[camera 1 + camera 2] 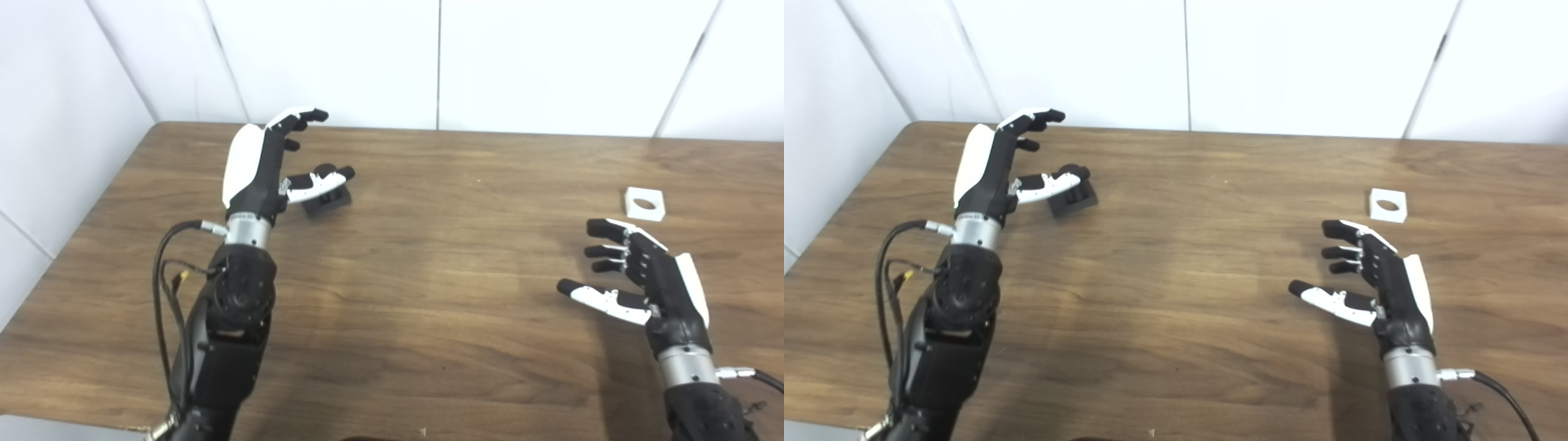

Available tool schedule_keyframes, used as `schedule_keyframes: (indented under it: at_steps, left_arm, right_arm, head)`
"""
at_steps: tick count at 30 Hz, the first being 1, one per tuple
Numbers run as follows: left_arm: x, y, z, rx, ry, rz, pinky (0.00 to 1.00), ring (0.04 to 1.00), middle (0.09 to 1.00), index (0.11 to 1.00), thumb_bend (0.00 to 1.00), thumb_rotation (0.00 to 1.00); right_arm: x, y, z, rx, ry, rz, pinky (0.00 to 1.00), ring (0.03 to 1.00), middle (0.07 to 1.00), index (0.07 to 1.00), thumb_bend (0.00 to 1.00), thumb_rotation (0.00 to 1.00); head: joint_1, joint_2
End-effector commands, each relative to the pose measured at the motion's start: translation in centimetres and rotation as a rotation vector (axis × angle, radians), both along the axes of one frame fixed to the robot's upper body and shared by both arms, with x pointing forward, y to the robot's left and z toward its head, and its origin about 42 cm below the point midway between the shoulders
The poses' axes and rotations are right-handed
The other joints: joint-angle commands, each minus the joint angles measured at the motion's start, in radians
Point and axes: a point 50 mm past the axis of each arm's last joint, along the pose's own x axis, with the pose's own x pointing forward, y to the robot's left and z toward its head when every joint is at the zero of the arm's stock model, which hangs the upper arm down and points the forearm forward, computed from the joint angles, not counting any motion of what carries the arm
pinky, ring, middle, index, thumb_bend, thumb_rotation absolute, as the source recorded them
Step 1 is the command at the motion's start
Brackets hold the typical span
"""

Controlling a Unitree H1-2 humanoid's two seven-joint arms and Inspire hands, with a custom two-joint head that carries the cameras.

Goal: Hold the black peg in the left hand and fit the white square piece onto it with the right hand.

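At upper left of the frame the left hand (pixel 263 165) hovers spread over the black peg (pixel 329 201), while the right hand (pixel 643 275), also spread, sits near the white square piece (pixel 644 204) at right.

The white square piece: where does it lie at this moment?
The white square piece lies flat on the table at the right in both eye views, just beyond the fingertips of the open right hand, untouched.

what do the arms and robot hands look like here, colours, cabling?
Both arms are matte black with a silver metal wrist ring. Each robot hand, left and right, is black with a white back shell, white thumb cover and black fingertips. Black cables loop beside the left forearm; a silver plug with a black cable exits the right wrist.
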Motion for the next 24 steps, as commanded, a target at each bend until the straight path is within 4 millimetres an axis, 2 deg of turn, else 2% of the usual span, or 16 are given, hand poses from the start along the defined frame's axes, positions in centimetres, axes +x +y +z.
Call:
schedule_keyframes:
  at_steps: [1,7,16,20,23,24]
  left_arm:
    - [1.0,0.6,2.7,0.048,-0.096,0.029,0.63,0.796,0.825,0.709,0.72,0.17]
    - [1.8,1.4,2.8,0.094,-0.063,0.054,0.63,0.794,0.829,0.704,0.75,0.19]
    - [2.3,2.1,1.9,0.144,0.039,0.067,0.65,0.849,0.891,0.735,0.77,0.29]
    - [2.6,2.3,1.6,0.160,0.073,0.075,0.71,0.898,0.919,0.748,0.81,0.33]
    - [2.8,2.5,1.4,0.175,0.095,0.085,0.78,0.935,0.942,0.760,0.83,0.37]
    - [2.9,2.6,1.3,0.181,0.103,0.087,0.84,0.957,0.957,0.767,0.85,0.40]
  right_arm:
    - [0.4,0.2,1.8,0.004,-0.075,0.007,0.59,0.665,0.751,0.714,0.68,0.00]
    - [0.4,0.3,2.0,0.008,-0.077,0.013,0.61,0.659,0.746,0.712,0.69,0.00]
    - [0.3,0.1,2.1,-0.004,-0.084,0.014,0.58,0.646,0.738,0.707,0.70,0.00]
    - [0.3,0.2,2.1,0.000,-0.081,0.016,0.57,0.650,0.744,0.708,0.69,0.00]
    - [0.3,0.1,1.9,0.001,-0.081,0.015,0.58,0.647,0.745,0.709,0.69,0.00]
    - [0.3,0.1,1.9,0.002,-0.081,0.015,0.58,0.645,0.742,0.707,0.69,0.00]
  head:
    - [-0.001,0.001]
    - [-0.006,0.003]
    - [-0.010,0.006]
    - [-0.010,0.007]
    - [-0.011,0.008]
    - [-0.011,0.007]
